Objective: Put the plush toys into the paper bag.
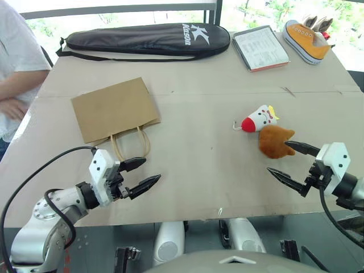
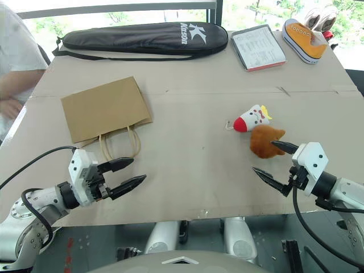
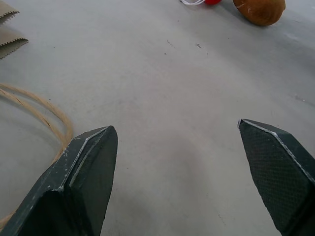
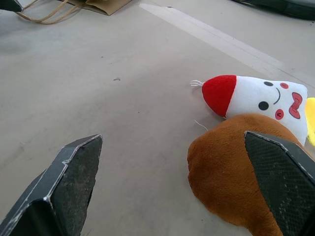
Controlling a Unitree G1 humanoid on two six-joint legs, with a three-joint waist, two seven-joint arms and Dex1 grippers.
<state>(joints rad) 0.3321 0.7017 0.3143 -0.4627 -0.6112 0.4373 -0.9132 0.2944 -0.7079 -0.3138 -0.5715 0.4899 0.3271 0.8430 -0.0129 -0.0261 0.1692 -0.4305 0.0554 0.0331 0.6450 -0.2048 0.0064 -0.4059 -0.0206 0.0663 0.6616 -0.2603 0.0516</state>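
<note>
Since both plush toys point(image 1: 267, 132) lie touching just far-left of the right end effector point(image 1: 294, 162), that open arm is nearer; open left end effector point(image 1: 139, 175) sits near the flat paper bag point(image 1: 114, 108) on the bench point(image 1: 199, 170).

Both eye views look forward and down over the table point(image 1: 227, 187), sharing the bag point(image 1: 114, 108) and toys point(image 1: 267, 131). The left wrist view skims low over the tabletop towards the brown toy point(image 3: 259, 10). The right wrist view sits close behind both toys.
</note>
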